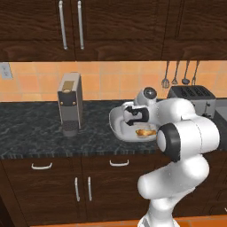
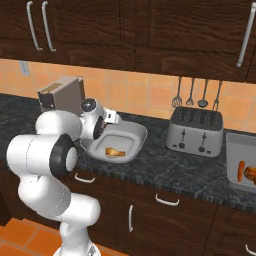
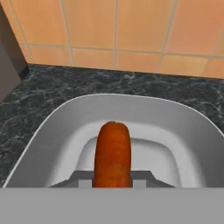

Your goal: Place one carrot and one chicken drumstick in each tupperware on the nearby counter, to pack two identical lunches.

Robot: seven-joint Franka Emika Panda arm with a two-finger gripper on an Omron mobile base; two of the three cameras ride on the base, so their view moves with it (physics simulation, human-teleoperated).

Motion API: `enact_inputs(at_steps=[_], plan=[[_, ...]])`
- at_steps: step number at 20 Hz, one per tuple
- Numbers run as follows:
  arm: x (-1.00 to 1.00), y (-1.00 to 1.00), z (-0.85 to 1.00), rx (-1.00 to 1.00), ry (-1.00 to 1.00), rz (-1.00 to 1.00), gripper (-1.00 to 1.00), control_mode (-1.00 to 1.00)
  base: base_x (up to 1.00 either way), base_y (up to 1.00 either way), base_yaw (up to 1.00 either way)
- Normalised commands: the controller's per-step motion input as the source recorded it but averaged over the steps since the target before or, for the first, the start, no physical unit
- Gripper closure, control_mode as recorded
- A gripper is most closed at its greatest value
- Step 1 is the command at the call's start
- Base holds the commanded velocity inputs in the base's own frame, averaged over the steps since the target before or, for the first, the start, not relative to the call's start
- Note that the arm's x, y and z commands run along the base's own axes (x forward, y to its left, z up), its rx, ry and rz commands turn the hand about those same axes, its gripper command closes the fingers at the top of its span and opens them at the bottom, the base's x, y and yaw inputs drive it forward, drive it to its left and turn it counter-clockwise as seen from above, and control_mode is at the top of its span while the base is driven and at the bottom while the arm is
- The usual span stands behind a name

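My gripper (image 3: 113, 179) is shut on a carrot (image 3: 112, 154), an orange stick that points away from the hand over the bowl-like tupperware (image 3: 52, 131). That tupperware (image 1: 118, 123) (image 2: 135, 134) sits on the dark counter (image 1: 35, 128) and holds one chicken drumstick (image 1: 144, 131) (image 2: 114, 152). The hand (image 1: 132, 116) (image 2: 102, 125) hangs just above the bowl's left part. Far right on the counter is the rectangular tupperware (image 2: 239, 147), with another carrot (image 2: 241, 171) and a second drumstick (image 2: 250, 174) inside.
A coffee machine (image 1: 70, 104) stands left of the bowl. A silver toaster (image 2: 195, 131) sits between the two containers. Utensils (image 2: 196, 92) hang on the tiled wall. Dark cabinets run above and below the counter.
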Motion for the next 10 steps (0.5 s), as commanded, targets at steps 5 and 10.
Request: enact_inputs(at_steps=[5,10], plan=[[0.49,-0.18,-0.19,0.07,0.0,0.0,-1.0,-1.0,0.0,0.0,0.0],[-0.08,-0.18,0.0,0.13,0.0,0.0,-1.0,-1.0,0.0,0.0,0.0]])
